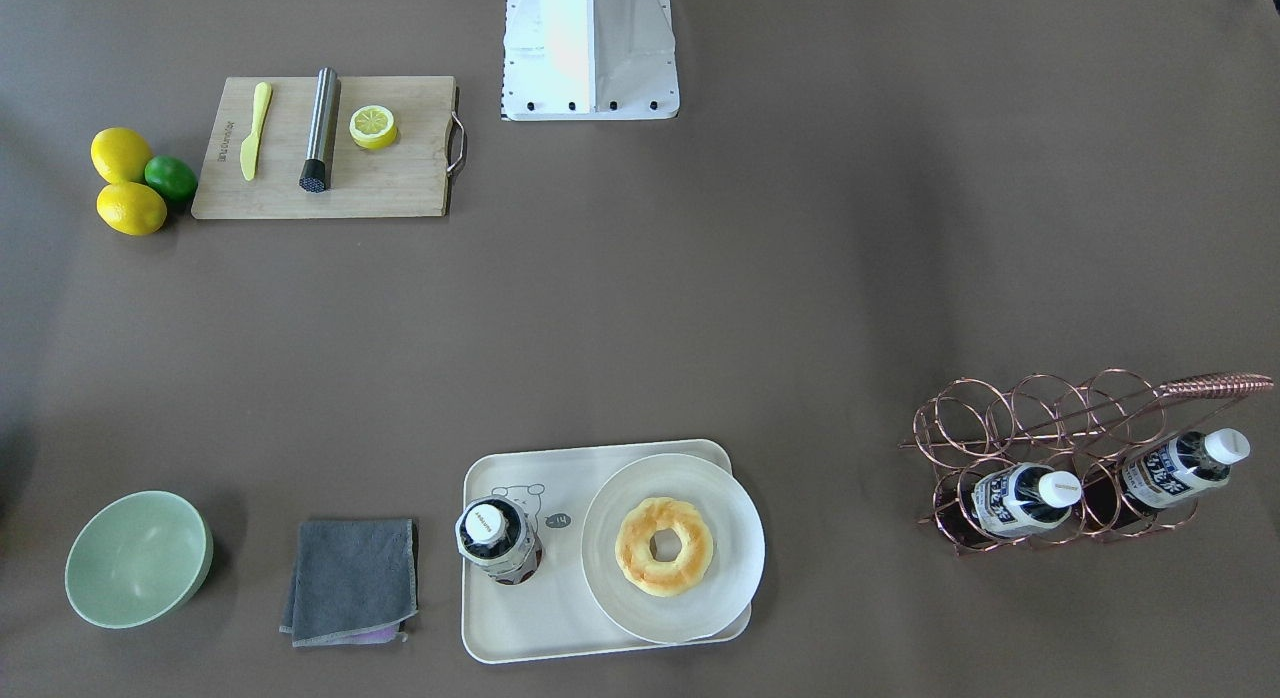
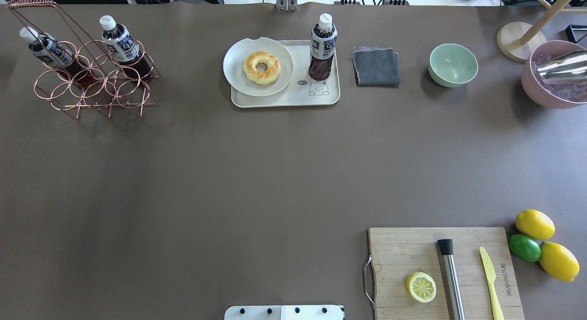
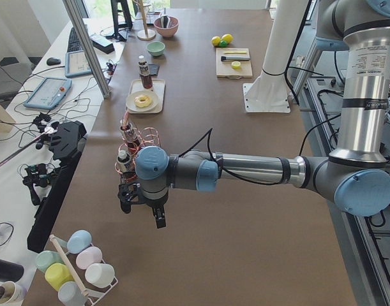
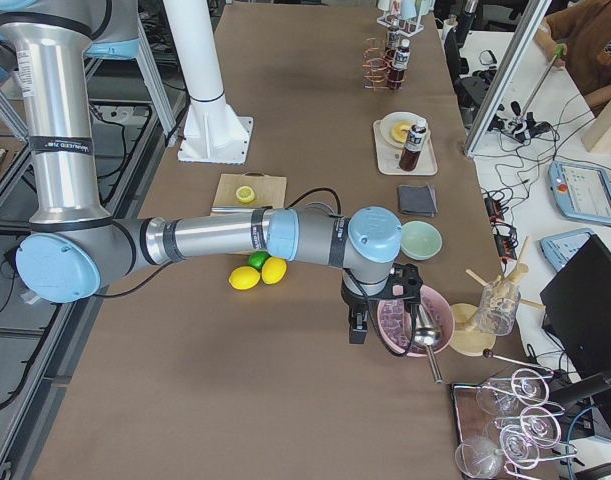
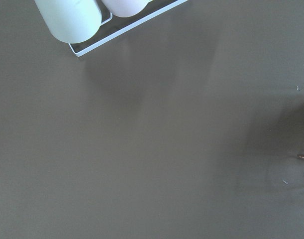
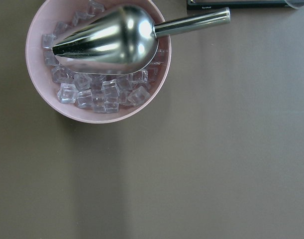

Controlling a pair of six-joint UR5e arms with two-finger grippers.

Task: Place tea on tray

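A tea bottle (image 1: 497, 540) with a white cap stands upright on the cream tray (image 1: 540, 633), beside the bear drawing; it also shows in the overhead view (image 2: 323, 47) on the tray (image 2: 279, 101). Two alike bottles (image 2: 120, 40) (image 2: 46, 49) lean in a copper wire rack (image 2: 91, 88). My left gripper (image 3: 142, 207) hangs over bare table near the rack, far from the tray. My right gripper (image 4: 377, 318) hangs beside the pink ice bowl (image 4: 415, 325). Both show only in the side views, and both are open.
A round white plate (image 2: 238, 77) with a doughnut (image 2: 261, 68) lies on the tray's other half. A grey cloth (image 2: 376, 66) and a green bowl (image 2: 453, 64) sit beside the tray. A cutting board (image 2: 399, 251) with knife, lemon half and metal rod, plus lemons and a lime (image 2: 524, 247), lie near my base.
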